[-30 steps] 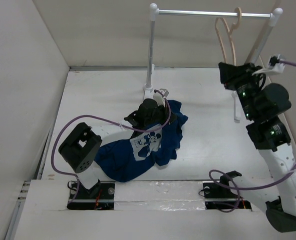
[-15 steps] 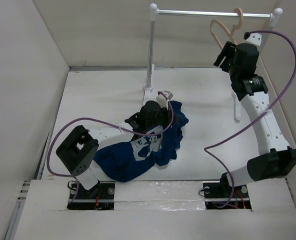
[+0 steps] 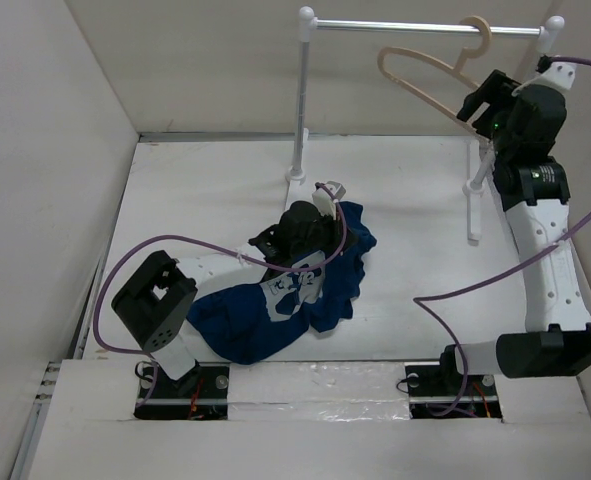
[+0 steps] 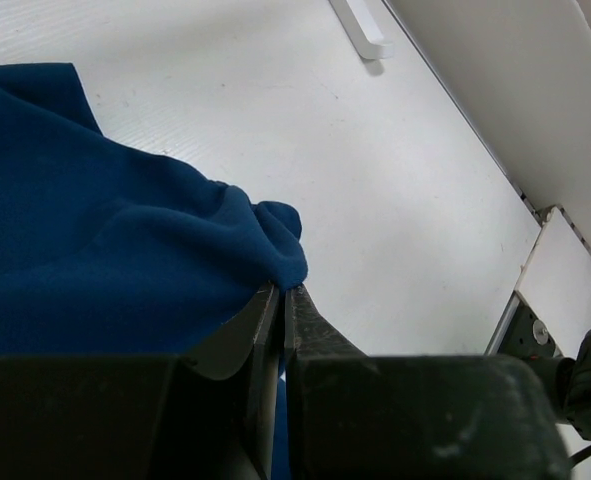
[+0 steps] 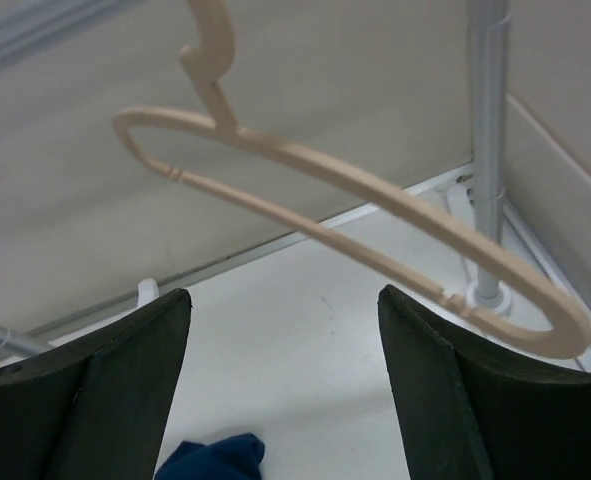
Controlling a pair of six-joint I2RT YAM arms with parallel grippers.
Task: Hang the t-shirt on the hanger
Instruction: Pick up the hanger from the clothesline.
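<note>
The left claw [image 4: 283, 300] was pinched shut on an edge of the t-shirt [image 4: 95, 230]. The shirt lay bunched on the counter [image 3: 205, 190] in front of the rack [image 3: 415, 27], maybe ready for lifting. The hanger [image 5: 375, 210] hung tilted from the rack's bar. The right claw [image 5: 283, 295] gaped wide beside it, holding nothing.
</note>
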